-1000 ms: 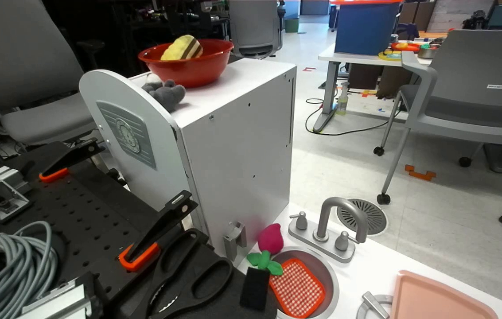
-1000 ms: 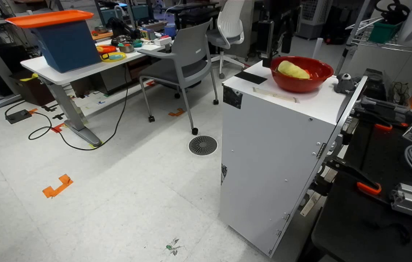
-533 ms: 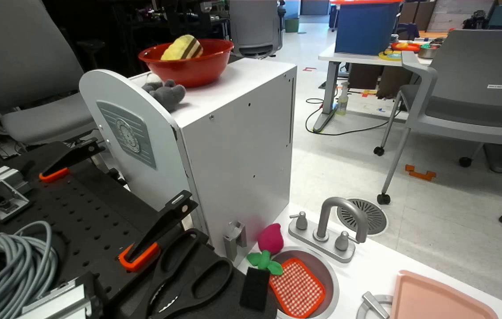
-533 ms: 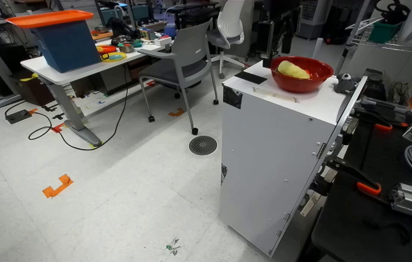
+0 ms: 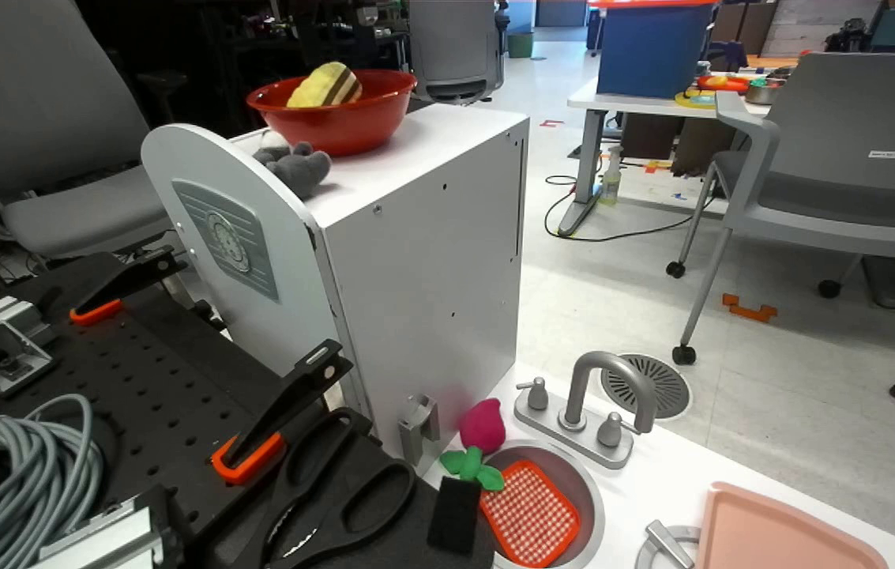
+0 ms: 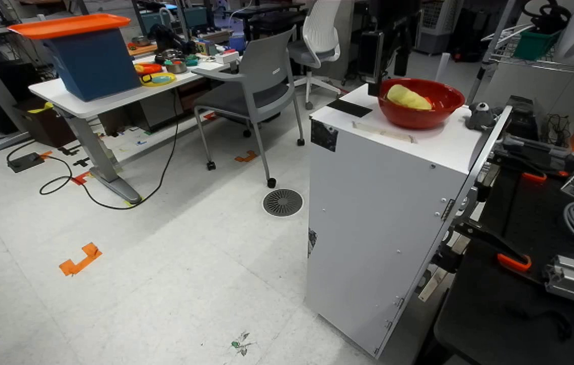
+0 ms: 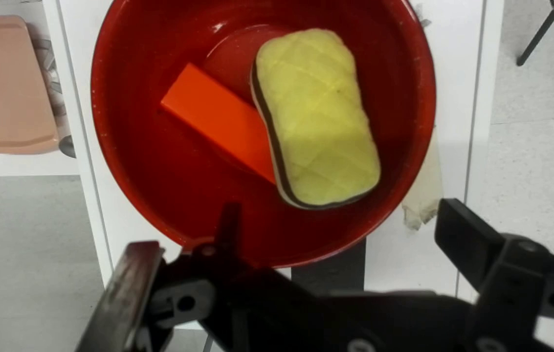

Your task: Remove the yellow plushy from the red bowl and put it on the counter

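Observation:
The yellow plushy [image 7: 316, 117] lies tilted in the red bowl [image 7: 144, 181], its brown-striped edge showing in the wrist view. In both exterior views, the plushy [image 5: 321, 87] rests against the inside of the bowl [image 6: 408, 119], which stands on top of a tall white cabinet. My gripper [image 7: 339, 212] is open, its fingers wide apart and nothing between them, at the bowl's near rim. An exterior view has the dark gripper [image 6: 387, 81] beside the bowl's edge, apart from the plushy. The white counter [image 5: 627, 494] sits low beside the cabinet.
An orange block [image 7: 223, 122] shares the bowl, partly under the plushy. A grey plush [image 5: 298, 167] sits by the cabinet's [image 5: 423, 261] raised front panel. On the counter are a faucet [image 5: 576, 395], a basin [image 5: 594, 506], a pink tray [image 5: 787, 529] and a magenta plush [image 5: 483, 427].
In an exterior view my gripper has shifted slightly right and down, closer to the bowl's rim. The plushy and the bowl have stayed in place.

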`<state>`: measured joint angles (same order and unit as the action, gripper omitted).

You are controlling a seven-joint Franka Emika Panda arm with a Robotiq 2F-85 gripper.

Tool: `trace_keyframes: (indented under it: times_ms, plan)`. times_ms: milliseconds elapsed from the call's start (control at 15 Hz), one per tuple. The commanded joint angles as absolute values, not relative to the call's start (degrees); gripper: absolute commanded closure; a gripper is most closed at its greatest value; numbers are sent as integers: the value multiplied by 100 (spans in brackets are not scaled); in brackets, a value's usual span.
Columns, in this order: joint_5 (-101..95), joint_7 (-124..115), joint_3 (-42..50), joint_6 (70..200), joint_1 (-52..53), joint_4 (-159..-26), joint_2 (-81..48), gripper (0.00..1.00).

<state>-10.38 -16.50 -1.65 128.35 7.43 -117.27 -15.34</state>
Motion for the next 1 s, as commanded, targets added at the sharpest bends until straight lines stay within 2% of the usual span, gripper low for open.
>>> trace_keyframes:
  times_ms: [0, 933]
  plan:
    - [-947, -1728, -165, 12805, 740, -11770, -1474, 0]
    - [-976, -2077, -205, 12813, 874, -11868, -1423, 0]
